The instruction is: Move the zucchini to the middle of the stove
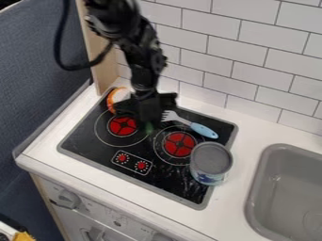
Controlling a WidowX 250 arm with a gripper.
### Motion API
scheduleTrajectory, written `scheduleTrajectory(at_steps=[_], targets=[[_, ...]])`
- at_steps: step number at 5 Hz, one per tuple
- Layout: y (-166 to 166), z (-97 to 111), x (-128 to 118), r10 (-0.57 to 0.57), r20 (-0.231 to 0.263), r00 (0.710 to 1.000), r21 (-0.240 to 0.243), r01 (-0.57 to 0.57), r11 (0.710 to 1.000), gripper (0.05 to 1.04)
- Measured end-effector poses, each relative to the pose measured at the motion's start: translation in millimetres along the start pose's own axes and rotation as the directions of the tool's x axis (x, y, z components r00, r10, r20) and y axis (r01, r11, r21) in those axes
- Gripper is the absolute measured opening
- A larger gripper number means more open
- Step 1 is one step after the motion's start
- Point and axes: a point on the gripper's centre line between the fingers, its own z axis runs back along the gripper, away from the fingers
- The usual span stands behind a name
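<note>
Possibly, you are carrying the zucchini over the stove. Nearest you, the stove's (82, 141) control panel (132, 163) lies flat, with the tin (211, 162) standing upright at the stove's right-hand edge. Beyond the panel are the left burner (123, 125) and the right burner (180, 144). Between them, toward their far side, you have a small green portion of the zucchini (149, 127), directly under the claw (149, 121); the remainder is hidden. You cannot tell whether the claw is clenched, released or grasping the zucchini. Farther back lie the fork (196, 127) and, behind the claw, an orange-rimmed item (111, 100).

Assessment: the zucchini appears close to its target. If you have it in the claw, bring it slightly nearer you, lower and release. Keep clear of the fork when withdrawing.
</note>
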Motion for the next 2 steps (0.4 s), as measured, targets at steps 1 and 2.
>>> scheduleTrajectory(at_steps=[1,2], targets=[[5.9,-0.2,18.4,-0.174,0.074,0.982,0.009,0.174,0.985,0.325],[9.5,-1.3,33.1,-0.310,0.121,0.943,-0.008,0.313,0.950,0.325]])
